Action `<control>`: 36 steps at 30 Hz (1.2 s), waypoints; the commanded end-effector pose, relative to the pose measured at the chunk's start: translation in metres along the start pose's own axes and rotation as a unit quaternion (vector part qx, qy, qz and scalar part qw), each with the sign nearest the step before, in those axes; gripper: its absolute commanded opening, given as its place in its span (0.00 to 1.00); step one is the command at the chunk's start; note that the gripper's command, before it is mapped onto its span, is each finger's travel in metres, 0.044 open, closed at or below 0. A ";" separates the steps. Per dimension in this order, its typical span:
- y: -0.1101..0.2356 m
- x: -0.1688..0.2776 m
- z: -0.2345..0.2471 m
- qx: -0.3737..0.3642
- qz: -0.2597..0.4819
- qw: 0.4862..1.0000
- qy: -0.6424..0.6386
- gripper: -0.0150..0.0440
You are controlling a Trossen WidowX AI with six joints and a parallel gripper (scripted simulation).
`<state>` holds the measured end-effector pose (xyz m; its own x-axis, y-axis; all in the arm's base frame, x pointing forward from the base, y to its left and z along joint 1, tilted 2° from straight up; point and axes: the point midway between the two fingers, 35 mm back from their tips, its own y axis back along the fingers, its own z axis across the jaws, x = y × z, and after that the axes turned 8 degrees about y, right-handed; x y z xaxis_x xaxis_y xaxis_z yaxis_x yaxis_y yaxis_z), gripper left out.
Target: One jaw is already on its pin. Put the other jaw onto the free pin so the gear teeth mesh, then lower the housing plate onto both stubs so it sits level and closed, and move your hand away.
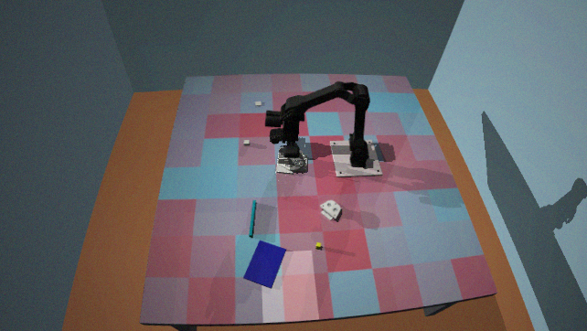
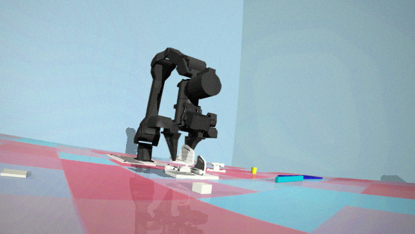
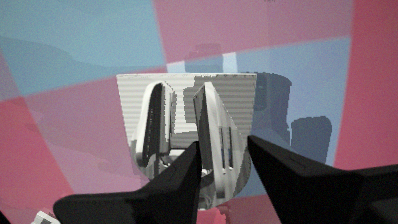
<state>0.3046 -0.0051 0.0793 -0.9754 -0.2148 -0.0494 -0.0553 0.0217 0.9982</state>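
Note:
My gripper is shut on a white jaw, low over the white base. The other white jaw stands on the base beside the held one, with a gap between their upright faces. The held jaw's lower end is close to the base; whether it is on its pin, and whether the teeth mesh, is hidden by the fingers and the jaw. The white housing plate lies apart from the base, on the table.
A teal bar, a blue panel and a small yellow piece lie on the table. One white block is near the base, another farther off.

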 end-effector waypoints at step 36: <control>-0.010 0.002 0.001 -0.002 0.002 1.000 0.006 0.48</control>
<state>0.3038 -0.0052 0.0715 -0.9754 -0.2157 -0.0461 -0.0520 0.0216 0.9984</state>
